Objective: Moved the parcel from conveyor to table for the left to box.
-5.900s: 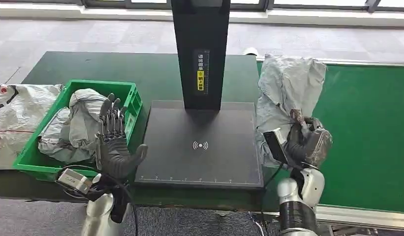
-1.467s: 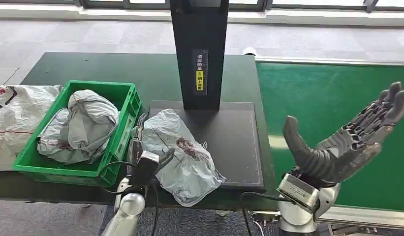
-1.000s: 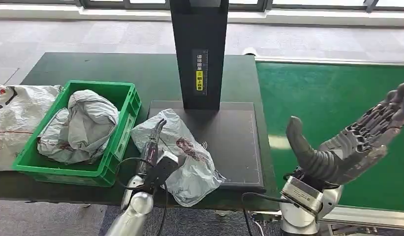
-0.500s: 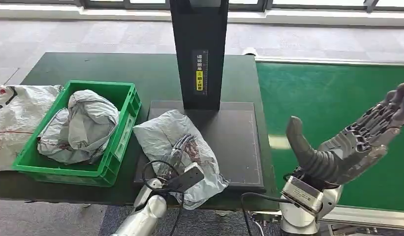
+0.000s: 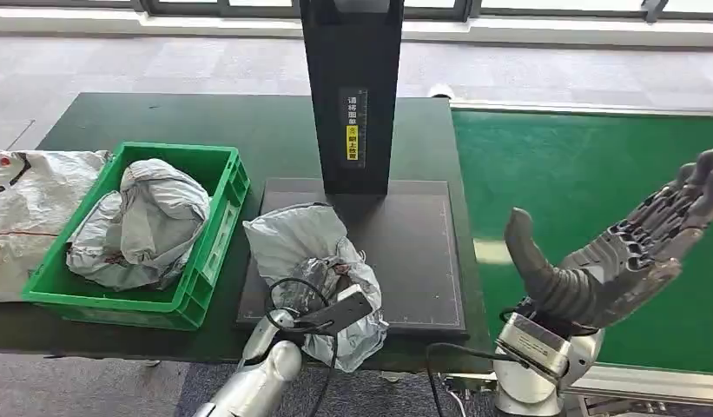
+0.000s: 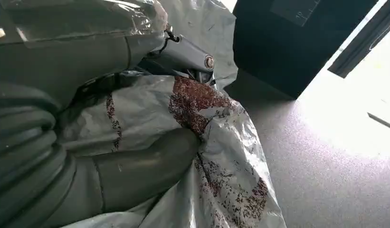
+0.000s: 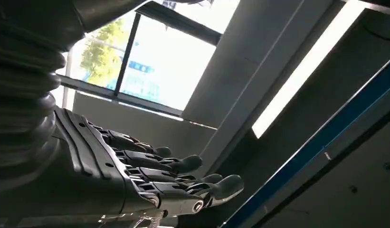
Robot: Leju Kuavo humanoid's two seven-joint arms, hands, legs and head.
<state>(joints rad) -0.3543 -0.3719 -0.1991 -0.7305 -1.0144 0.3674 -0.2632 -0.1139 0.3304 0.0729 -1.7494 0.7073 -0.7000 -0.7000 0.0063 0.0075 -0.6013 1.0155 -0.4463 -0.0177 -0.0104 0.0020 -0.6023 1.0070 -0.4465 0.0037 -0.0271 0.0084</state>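
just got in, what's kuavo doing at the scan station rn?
The left robot hand grips a grey parcel lying on the black scanner pad, at the pad's near left corner. The left wrist view shows its thumb pressed into the crumpled plastic. The right robot hand is raised, open and empty, above the green conveyor. Another grey parcel already sits in the green box to the left, so boxing this one looks like the likely next step.
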